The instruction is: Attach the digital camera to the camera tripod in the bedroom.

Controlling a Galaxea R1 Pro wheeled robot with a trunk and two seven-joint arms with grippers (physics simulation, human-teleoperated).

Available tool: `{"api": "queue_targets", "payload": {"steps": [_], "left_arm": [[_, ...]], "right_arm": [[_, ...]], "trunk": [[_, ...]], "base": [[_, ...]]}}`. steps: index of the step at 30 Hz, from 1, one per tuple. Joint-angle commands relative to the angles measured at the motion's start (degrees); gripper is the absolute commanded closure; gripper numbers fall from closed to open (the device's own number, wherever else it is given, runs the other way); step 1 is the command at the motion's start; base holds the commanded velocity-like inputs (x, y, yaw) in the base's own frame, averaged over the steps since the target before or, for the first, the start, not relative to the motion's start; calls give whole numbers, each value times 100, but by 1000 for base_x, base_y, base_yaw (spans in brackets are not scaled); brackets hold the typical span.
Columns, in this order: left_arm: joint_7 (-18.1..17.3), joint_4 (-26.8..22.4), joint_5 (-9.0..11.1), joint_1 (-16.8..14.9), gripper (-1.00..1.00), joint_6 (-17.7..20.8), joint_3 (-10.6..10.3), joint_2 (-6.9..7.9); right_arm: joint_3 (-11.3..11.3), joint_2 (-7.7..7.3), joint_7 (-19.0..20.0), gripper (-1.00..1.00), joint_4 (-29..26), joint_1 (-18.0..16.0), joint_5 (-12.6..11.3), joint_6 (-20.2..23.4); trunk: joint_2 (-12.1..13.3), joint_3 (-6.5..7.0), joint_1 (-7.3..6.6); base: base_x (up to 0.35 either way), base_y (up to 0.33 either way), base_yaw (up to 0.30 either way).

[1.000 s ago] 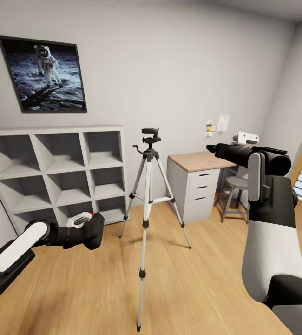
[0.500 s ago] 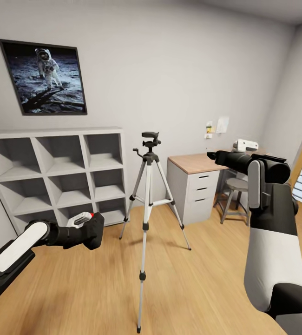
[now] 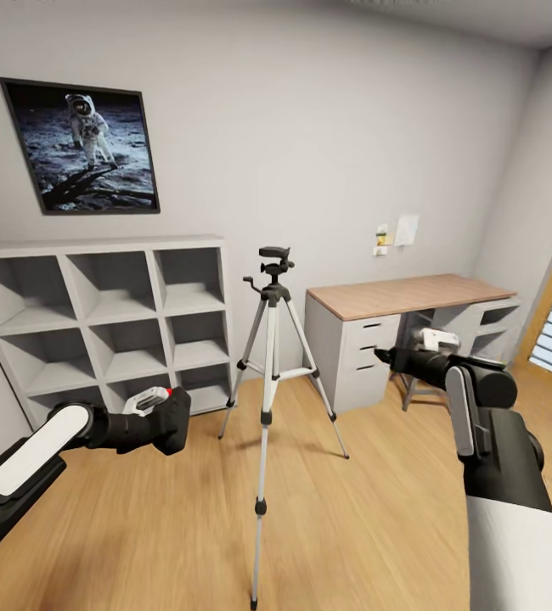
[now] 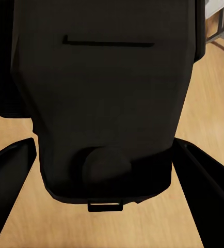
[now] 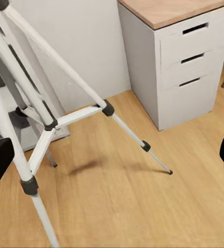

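Illumination in my head view is bright, even and diffuse, with no hard highlights. The light-grey rear wall shades gradually darker toward the upper right of the frame. Straight edges bow near the frame borders, indicating wide-angle distortion. The white cube shelving shows soft shading inside each compartment. Focus is sharp throughout, with no motion blur.

In my right wrist view, the tall silver-white tripod with black collars casts a faint, soft-edged shadow on the wood-plank floor at frame centre.

In my left wrist view, a matte-black camera body is very close to the lens, dim and low in contrast, with little surface detail.
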Motion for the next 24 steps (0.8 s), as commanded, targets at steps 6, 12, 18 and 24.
{"api": "queue_targets", "payload": {"steps": [6,12,18,24], "left_arm": [[58,-61,-223,31,100,-42,-37,-22],[58,-103,-422,284,100,-104,-31,-124],[62,-119,-648,604,100,-468,-17,-217],[16,-125,-1151,928,100,-872,-40,-263]], "right_arm": [[20,-10,278,-100,-146,789,-81,26],[8,-24,813,-100,-270,1175,-68,26],[-24,-33,1106,-100,-421,1409,-56,-173],[-70,-53,1182,-100,-458,1460,-54,-262]], "trunk": [[237,101,-132],[478,209,-264],[719,316,-396],[959,424,-527]], "base": [[0,0,0],[0,0,0],[0,0,0],[0,0,0]]}}
